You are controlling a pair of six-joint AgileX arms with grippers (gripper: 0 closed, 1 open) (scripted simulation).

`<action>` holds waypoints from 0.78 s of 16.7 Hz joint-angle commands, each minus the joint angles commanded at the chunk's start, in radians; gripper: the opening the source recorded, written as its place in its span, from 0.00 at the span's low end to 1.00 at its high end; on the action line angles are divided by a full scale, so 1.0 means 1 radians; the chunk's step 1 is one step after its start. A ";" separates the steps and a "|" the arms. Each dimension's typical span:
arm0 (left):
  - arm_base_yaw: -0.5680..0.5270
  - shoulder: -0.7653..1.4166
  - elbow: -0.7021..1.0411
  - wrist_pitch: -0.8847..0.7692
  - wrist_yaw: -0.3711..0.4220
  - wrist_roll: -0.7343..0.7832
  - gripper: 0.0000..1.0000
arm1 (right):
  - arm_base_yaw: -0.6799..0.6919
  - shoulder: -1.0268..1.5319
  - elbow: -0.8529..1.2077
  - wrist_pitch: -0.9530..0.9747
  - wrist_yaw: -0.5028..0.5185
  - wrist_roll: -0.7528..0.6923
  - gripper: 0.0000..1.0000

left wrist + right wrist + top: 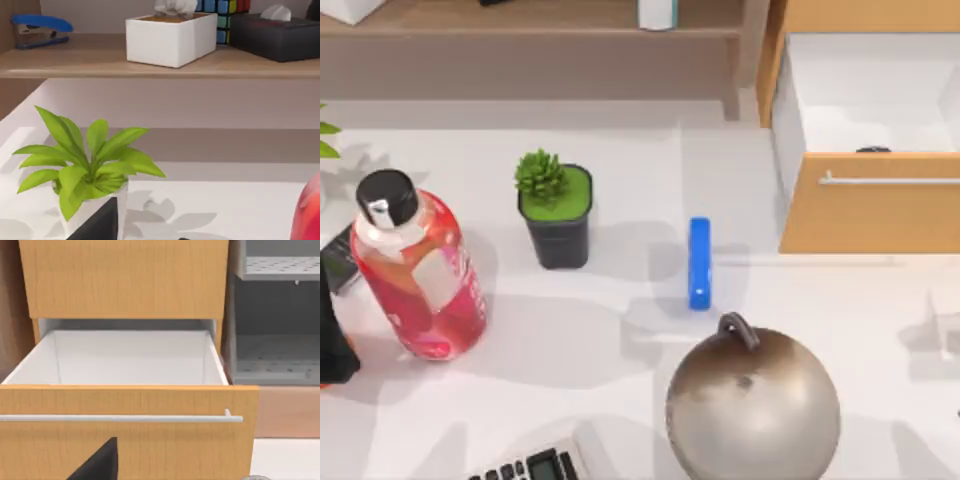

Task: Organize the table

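A calculator (532, 466) was cut off at the near table (620, 350) edge; gripper states couldn't be told; glossy metal sphere (753, 405) sat right.

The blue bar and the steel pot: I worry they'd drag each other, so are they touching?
Apart. The top view shows a strip of bare table between the blue bar and the steel pot, whose handle sits just below the bar's end.

A matte black, angular body part sits at the top view's 9 o'clock edge, probably the left arm (335, 335). Both wrist views show a black wedge at 7 o'clock.
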 joint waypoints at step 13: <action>0.000 0.000 0.000 0.000 0.000 0.000 1.00 | 0.053 0.666 0.617 -0.360 -0.012 -0.005 1.00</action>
